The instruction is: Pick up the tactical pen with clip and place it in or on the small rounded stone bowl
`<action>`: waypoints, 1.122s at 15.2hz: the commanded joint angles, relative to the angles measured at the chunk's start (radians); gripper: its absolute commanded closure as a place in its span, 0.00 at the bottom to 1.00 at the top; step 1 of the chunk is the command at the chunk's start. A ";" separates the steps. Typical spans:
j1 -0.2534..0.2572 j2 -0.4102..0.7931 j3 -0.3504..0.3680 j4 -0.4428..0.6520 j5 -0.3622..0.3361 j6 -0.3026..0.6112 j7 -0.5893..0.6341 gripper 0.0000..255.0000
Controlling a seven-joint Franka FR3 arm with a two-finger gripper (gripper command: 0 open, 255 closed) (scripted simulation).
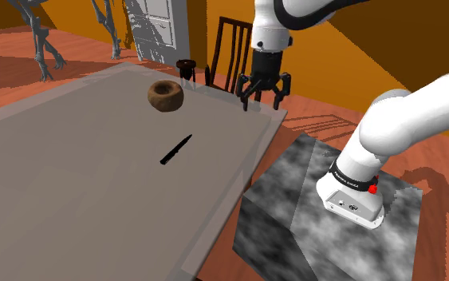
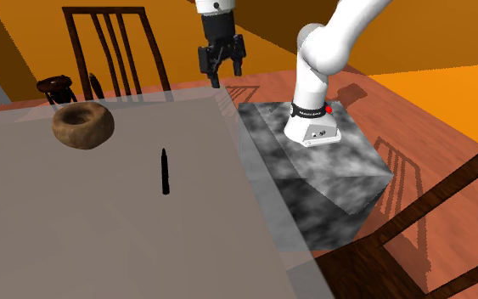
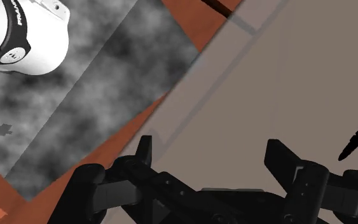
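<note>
The pen [image 1: 176, 149] lay flat on the grey table [image 1: 71, 184], by itself near the middle and well apart from the brown bowl [image 1: 166, 96]. The bowl sat toward the far edge, near a dark chair [image 1: 229, 44]. The gripper [image 1: 261, 102] hung over the table's edge on the side of the mottled grey stand [image 1: 294, 223], released, its fingers spread with nothing between them. In the wrist view, the pen's end showed outside that gap, untouched.
</note>
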 commanded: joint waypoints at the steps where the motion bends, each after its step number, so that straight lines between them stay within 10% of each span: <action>1: -0.001 0.041 0.054 0.007 0.041 0.062 0.095 0.00; 10: -0.088 0.349 0.279 0.143 0.061 0.356 0.497 0.00; 17: -0.169 0.660 0.405 0.316 -0.165 0.543 0.907 0.00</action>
